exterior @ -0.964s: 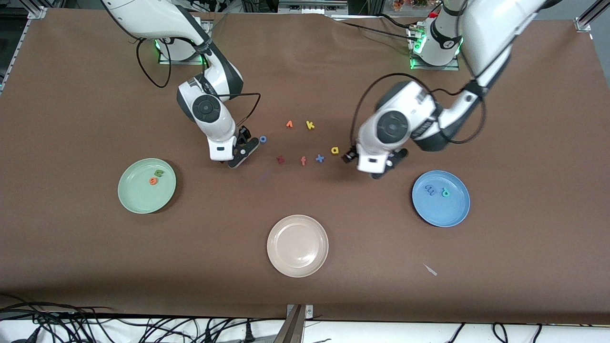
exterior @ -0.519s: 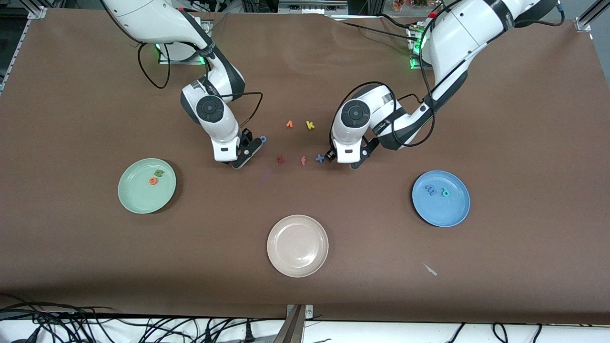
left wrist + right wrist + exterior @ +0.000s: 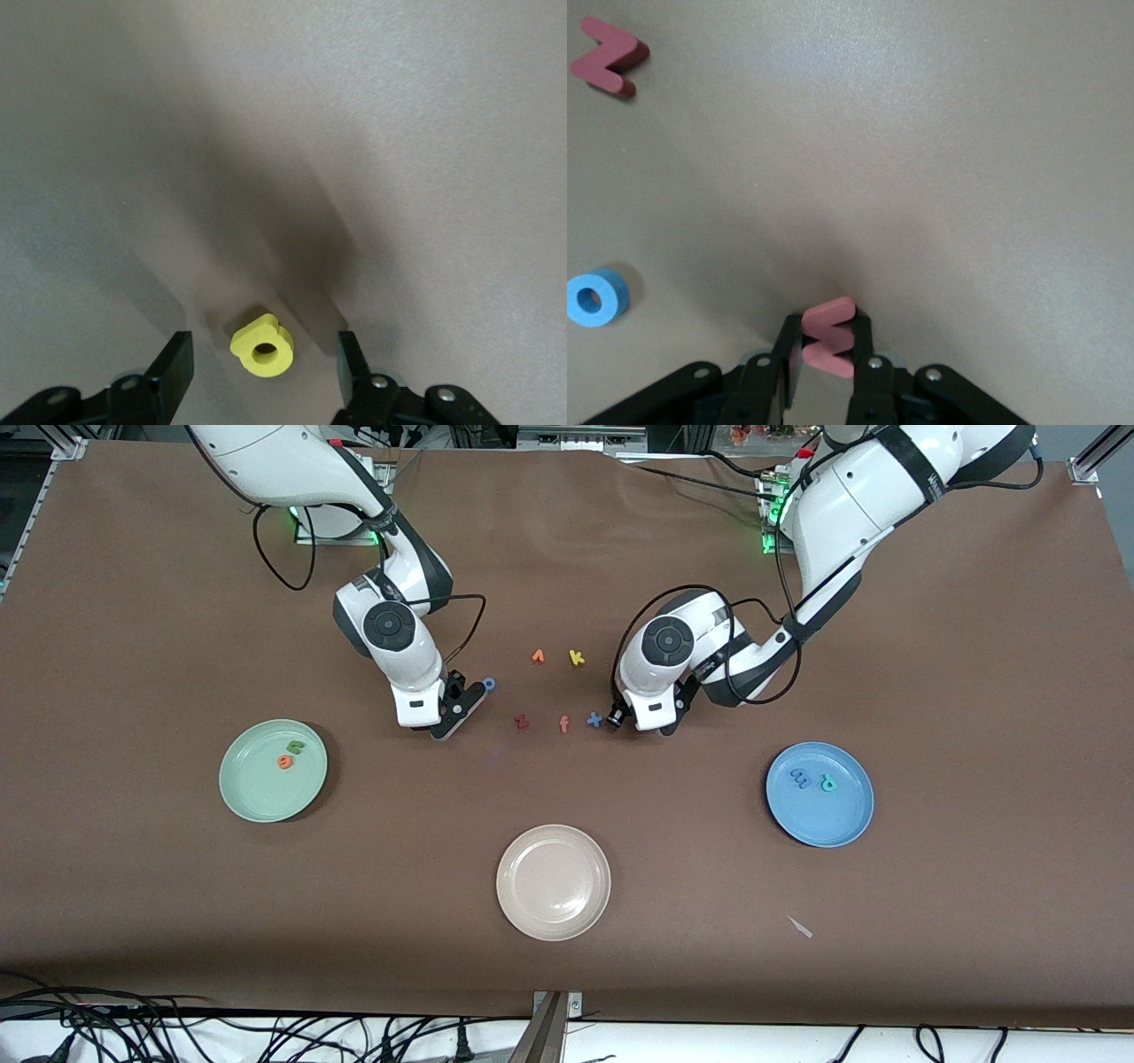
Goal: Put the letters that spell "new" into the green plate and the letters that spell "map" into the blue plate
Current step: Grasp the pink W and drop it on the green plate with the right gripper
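The pinkish-red w (image 3: 829,341) lies on the table with my right gripper (image 3: 828,352) shut on it, low near the blue o. My left gripper (image 3: 263,365) is open and down at the table, its fingers on either side of the yellow a (image 3: 263,347) without touching it. In the front view both letters are hidden under the hands. The green plate (image 3: 257,790) at the right arm's end holds the green n (image 3: 295,747) and orange e (image 3: 284,762). The blue plate (image 3: 824,821) at the left arm's end holds the blue m (image 3: 799,779) and teal p (image 3: 828,783).
Between the grippers lie a dark red z (image 3: 521,722), an orange f (image 3: 563,724) and a blue x (image 3: 594,720). A yellow k (image 3: 577,658) and an orange letter (image 3: 538,656) lie farther from the camera. A blue o (image 3: 488,685) sits beside the right gripper. A beige plate (image 3: 554,882) lies nearest the camera.
My left arm has swung toward the row of letters and come down over the yellow a, hiding it in the front view. My right gripper has shut on the w.
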### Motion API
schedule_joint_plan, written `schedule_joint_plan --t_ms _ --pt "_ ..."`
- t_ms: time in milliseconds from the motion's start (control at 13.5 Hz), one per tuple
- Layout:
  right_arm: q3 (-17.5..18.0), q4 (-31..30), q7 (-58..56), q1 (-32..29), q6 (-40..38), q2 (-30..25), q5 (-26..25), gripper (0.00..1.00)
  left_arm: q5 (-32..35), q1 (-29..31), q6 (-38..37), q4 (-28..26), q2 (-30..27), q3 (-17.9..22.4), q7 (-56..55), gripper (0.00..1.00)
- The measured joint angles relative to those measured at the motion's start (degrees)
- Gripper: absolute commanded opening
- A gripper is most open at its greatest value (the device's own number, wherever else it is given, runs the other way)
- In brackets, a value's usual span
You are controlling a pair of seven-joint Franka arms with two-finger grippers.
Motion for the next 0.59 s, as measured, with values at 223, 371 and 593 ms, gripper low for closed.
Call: schedule_joint_plan --t_ms 223,371,593 --pt "-0.61 1.39 0.07 -0.28 -1.89 0.06 0.02 0.00 0.00 0.00 0.08 -0.07 0.07 0.01 -0.30 0.67" --pt "-2.55 5.46 0.09 -0.87 -9.23 0.04 0.31 0.00 0.00 0.00 0.15 -0.07 0.08 0.00 -0.37 0.58" --pt "-7.28 12.72 -0.06 -2.01 -22.22 -0.01 1.65 0.00 0.00 0.00 0.51 0.01 0.06 -0.01 -0.41 0.25"
